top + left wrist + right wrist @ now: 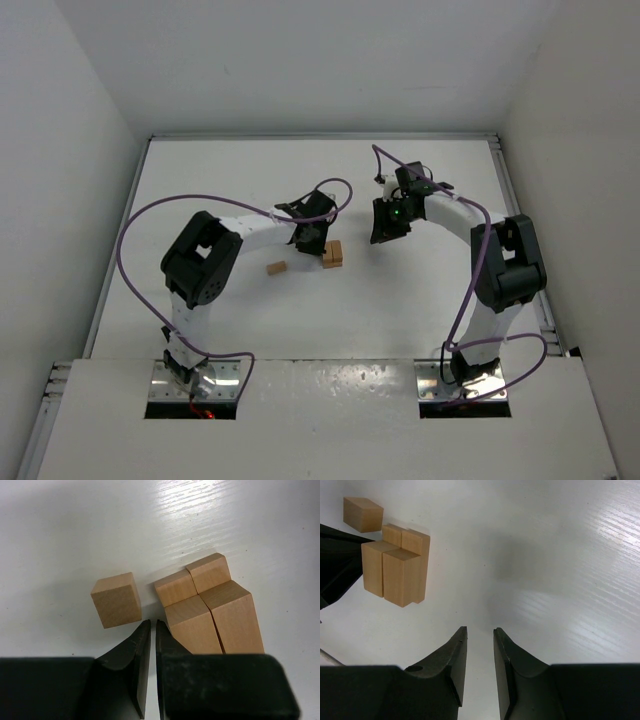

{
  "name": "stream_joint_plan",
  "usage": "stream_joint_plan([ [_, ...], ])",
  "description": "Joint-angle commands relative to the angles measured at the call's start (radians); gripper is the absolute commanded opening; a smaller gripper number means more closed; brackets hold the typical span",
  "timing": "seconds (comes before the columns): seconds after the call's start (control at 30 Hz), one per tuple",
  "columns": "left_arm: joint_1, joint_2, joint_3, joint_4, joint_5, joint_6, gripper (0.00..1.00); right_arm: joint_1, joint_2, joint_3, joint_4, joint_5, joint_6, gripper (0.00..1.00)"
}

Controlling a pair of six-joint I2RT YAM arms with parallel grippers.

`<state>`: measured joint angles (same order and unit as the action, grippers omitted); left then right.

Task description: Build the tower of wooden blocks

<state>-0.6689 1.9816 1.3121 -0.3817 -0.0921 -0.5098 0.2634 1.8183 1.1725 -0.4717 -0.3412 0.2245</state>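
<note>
The tower [332, 254] is a tight cluster of tan wood blocks standing upright on the white table. In the left wrist view [210, 605] it shows as two taller blocks in front and two shorter ones behind. It also shows in the right wrist view [395, 570]. One loose cube [277, 268] lies apart to its left, also seen in the left wrist view [116, 600] and the right wrist view [362, 514]. My left gripper [312, 235] [150, 622] is shut and empty, just beside the tower, between it and the cube. My right gripper [390, 222] [480, 629] is slightly open and empty, to the tower's right.
The white table [250, 180] has a raised rim along the back and sides. White walls stand close around it. Purple cables loop over both arms. A white cover plate [330, 420] spans the near edge by the arm bases.
</note>
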Motion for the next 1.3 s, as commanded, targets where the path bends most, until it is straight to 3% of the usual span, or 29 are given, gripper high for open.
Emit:
stream_joint_plan([
  [0.0,-0.008,0.039,-0.01,-0.049,0.017,-0.025,0.16,-0.006,-0.039,0.003,0.025,-0.01,0.007,0.28],
  [0.43,-0.008,0.039,-0.019,-0.049,0.026,-0.036,0.17,-0.004,-0.037,0.006,0.025,-0.012,0.007,0.28],
  [0.5,-0.008,0.029,-0.031,-0.04,0.026,-0.036,0.14,-0.003,-0.039,0.001,0.025,-0.012,0.021,0.28],
  [0.87,-0.008,-0.093,-0.163,-0.009,-0.004,-0.036,0.07,-0.004,-0.042,-0.001,0.022,-0.009,0.001,0.28],
  [0.97,0.04,-0.156,-0.195,0.009,-0.026,-0.036,0.07,-0.004,-0.05,-0.007,0.022,-0.007,-0.007,0.28],
  [1.07,0.092,-0.213,-0.195,0.009,0.008,0.058,0.0,-0.006,-0.059,-0.008,0.022,-0.009,-0.02,0.28],
  [1.2,0.124,-0.352,-0.195,0.009,0.043,0.232,0.0,-0.013,-0.08,-0.004,0.01,-0.025,-0.069,0.3],
  [1.23,0.147,-0.422,-0.195,0.035,0.061,0.307,0.08,-0.015,-0.095,-0.002,-0.005,-0.036,-0.085,0.32],
  [1.27,0.163,-0.453,-0.207,0.047,0.101,0.353,0.16,-0.018,-0.105,-0.002,-0.013,-0.036,-0.117,0.43],
])
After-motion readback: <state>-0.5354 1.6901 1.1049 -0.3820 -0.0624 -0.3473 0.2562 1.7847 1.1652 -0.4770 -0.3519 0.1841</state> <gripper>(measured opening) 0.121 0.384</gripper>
